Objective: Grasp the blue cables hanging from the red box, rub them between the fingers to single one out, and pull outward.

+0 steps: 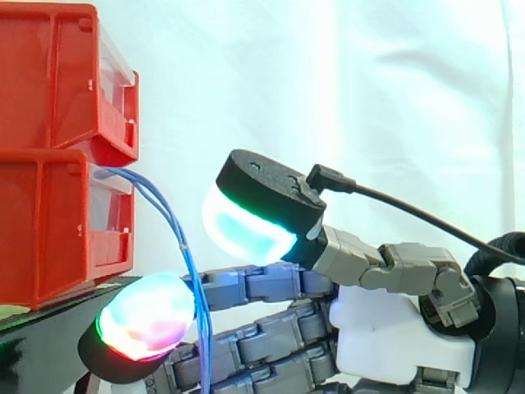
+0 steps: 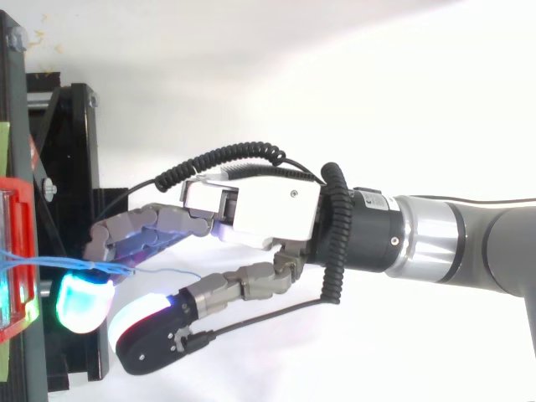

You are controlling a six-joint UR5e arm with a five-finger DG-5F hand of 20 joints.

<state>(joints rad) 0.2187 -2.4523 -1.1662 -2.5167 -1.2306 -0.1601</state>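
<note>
Several thin blue cables (image 1: pixel 185 246) leave the front of the lower red bin (image 1: pixel 49 230) and curve downward. My hand (image 1: pixel 394 328) reaches in from the right with its fingers stretched toward the bin. The cables run down across the straight fingers (image 1: pixel 246 287), close to a fingertip pad (image 1: pixel 148 316) that glows in mixed colours. The thumb pad (image 1: pixel 242 226), glowing cyan and green, hovers above the fingers with a gap and does not touch the cables. From above, the cables (image 2: pixel 25 261) run from the bin (image 2: pixel 17 209) into the space between fingers and thumb of the hand (image 2: pixel 268 205).
A second red bin (image 1: pixel 57 74) is stacked on the lower one. Both stand on a black stand (image 2: pixel 67 151) at the left. A white curtain (image 1: pixel 369 98) hangs behind.
</note>
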